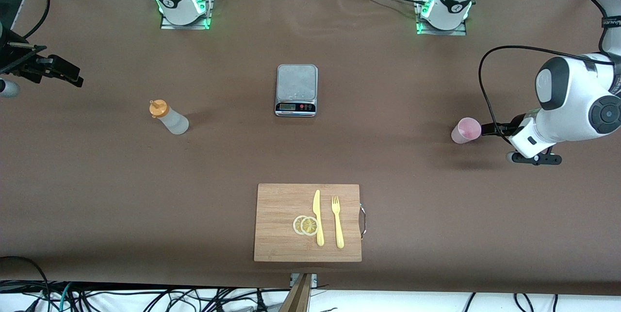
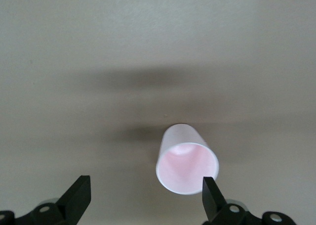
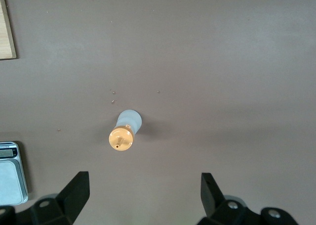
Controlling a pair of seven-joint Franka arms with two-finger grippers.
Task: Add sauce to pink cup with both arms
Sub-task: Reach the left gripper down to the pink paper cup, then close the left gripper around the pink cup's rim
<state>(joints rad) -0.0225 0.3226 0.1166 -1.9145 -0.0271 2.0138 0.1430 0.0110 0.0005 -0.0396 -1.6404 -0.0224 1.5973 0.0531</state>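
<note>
The sauce bottle, whitish with an orange nozzle cap, stands on the brown table toward the right arm's end. It also shows in the right wrist view, well ahead of my right gripper, which is open and empty. In the front view my right gripper hangs at the table's edge, apart from the bottle. The pink cup stands upright toward the left arm's end. My left gripper is still well above the table, open and empty. In the left wrist view the cup sits just ahead of the gripper, close to one fingertip.
A steel kitchen scale stands mid-table, nearer the robots' bases. A wooden cutting board lies near the front edge with a yellow knife, a yellow fork and two lemon slices.
</note>
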